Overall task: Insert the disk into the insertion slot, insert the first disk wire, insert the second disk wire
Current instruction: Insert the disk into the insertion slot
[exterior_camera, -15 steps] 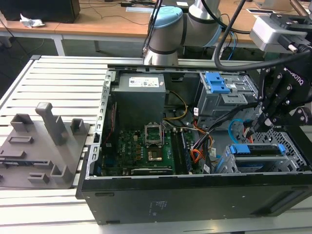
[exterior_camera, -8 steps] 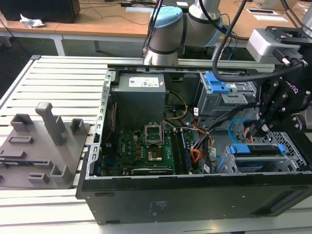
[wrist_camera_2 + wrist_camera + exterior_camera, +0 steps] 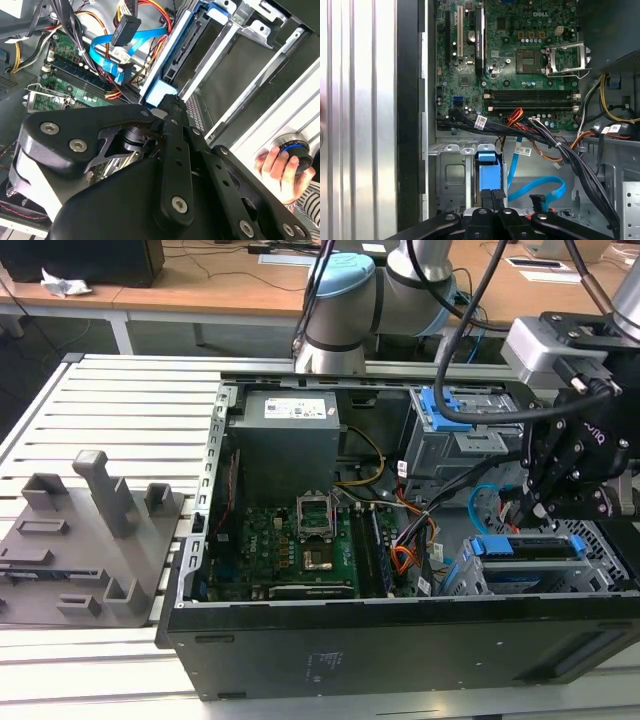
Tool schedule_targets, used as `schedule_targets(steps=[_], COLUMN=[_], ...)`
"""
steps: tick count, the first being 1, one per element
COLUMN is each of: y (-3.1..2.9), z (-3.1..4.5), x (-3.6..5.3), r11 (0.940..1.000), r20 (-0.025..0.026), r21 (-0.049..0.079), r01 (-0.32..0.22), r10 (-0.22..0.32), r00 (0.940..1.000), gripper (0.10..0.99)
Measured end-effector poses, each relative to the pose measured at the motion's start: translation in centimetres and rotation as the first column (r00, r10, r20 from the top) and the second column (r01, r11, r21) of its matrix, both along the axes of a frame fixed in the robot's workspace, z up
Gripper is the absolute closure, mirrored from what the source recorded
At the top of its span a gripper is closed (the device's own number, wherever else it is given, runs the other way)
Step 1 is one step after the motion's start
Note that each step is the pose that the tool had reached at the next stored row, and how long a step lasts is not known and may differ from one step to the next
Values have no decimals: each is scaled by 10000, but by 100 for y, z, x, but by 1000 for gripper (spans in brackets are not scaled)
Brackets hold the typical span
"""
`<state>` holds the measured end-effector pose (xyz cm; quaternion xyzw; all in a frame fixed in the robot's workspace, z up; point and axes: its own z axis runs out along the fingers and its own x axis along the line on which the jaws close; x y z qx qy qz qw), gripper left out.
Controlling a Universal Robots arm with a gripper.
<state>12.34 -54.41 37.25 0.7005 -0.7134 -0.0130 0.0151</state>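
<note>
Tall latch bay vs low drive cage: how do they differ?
The tall bay stands higher and carries a blue latch on top; the low cage sits lower, with the blue-framed disk in it. The gripper hangs over the cage, not the bay. Both are grey sheet metal.

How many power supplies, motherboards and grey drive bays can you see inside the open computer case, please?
Power supply: 1
Motherboard: 1
Grey drive bays: 2 (tall bay with the blue latch, insertion slot)
Total: 4
</note>
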Motion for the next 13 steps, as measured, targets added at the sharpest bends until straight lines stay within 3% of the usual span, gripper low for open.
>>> schedule_targets(steps=[6,13], y=[0,0], z=[-107,-164], x=[11,59], r11=[10000,10000], r20=[0,0], r21=[0,-3], r01=[0,0], r10=[0,0], r00=[10000,10000], gripper=[980,980])
